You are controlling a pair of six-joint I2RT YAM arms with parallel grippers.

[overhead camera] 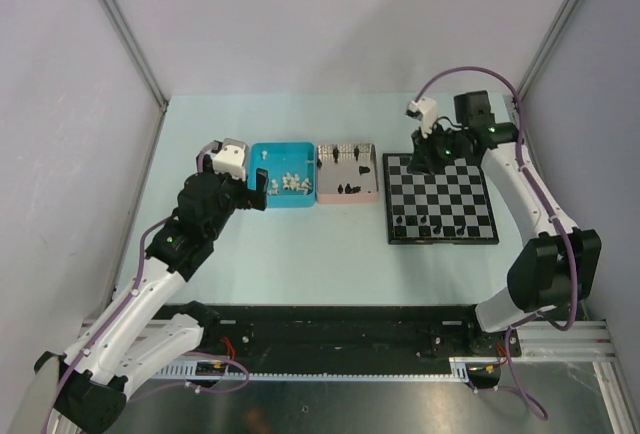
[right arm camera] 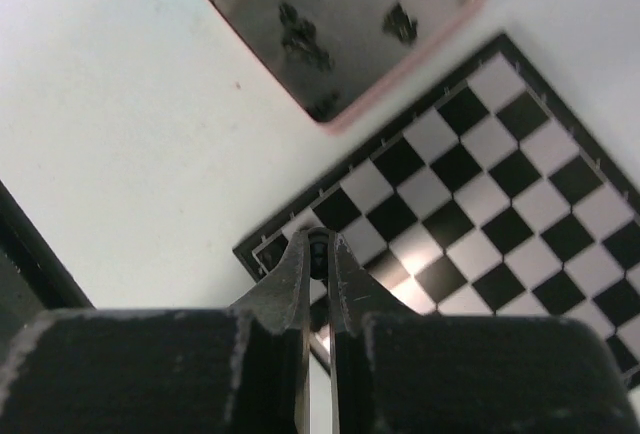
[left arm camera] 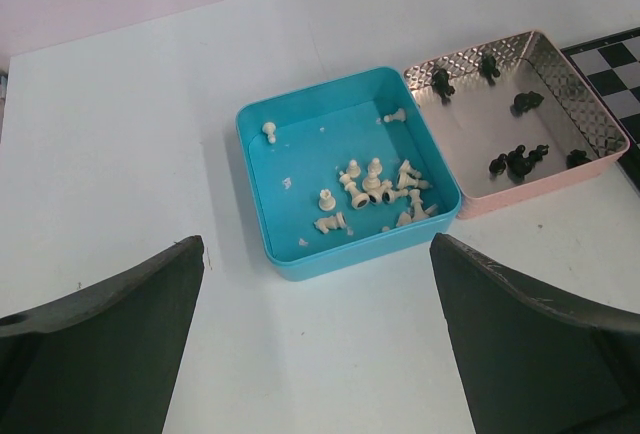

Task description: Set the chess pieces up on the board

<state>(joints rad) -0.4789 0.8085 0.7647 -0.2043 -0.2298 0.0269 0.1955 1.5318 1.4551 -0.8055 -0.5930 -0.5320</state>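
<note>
Chess pieces, tiny plastic figures, sit in a square blue tray and a pink tray left of the chequered black-and-grey board, so our right gripper pinches a black piece above its corner; left gripper gapes empty

High overview, wrist close-ups, board shared
</note>
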